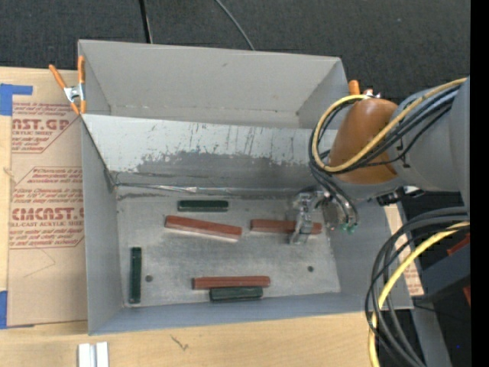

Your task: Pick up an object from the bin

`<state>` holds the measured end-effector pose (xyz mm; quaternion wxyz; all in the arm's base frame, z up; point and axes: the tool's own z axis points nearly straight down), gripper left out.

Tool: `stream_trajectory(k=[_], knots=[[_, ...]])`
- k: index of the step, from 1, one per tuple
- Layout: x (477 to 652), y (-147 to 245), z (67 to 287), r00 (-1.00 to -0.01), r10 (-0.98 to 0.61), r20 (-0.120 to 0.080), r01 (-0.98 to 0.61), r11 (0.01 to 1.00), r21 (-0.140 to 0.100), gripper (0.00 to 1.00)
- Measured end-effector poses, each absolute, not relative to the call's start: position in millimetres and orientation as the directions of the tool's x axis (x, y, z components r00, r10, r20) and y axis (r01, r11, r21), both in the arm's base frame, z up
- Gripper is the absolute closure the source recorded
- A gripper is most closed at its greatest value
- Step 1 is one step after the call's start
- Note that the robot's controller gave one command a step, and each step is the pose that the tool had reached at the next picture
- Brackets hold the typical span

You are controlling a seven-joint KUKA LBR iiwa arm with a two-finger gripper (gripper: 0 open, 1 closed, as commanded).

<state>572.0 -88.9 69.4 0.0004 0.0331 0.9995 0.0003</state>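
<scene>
Looking down into the grey metal bin [221, 113], we see the arm reach in from the right, with its orange cover [365, 140] and loops of yellow cable [336, 121] up above the bin's right wall. The gripper [300, 228] hangs low at the right side of the floor, close to the right wall and a little short of the back slope. It sits directly over the right part of a short brown stick [267, 225], which lies flat and runs left to right. The stick's left end pokes out clear of the gripper, and a bit of brown shows on the gripper's right side as well. Whether the jaws stand wide, narrow or closed on that stick we cannot tell, since the gripper's own body hides that spot from us. Just left of the short stick, across a small gap, lies a long brown stick [202, 228] with a pale lower edge, tilted slightly so that its right end is nearer the front. Behind it, near the foot of the back slope, lies a dark green stick [202, 204]. Along the front wall we find a plain brown stick [231, 282], with a second green stick [237, 293] touching or just beside its front edge. A third green stick [135, 274] lies by the left wall, pointing front to back, well apart from the gripper.
</scene>
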Motion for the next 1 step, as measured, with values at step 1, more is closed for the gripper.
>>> stream_trajectory(k=[1], knots=[[572.0, -88.9, 69.4, -0.998, 0.066, -0.001, 0.066, 0.998, 0.000, 1.00]])
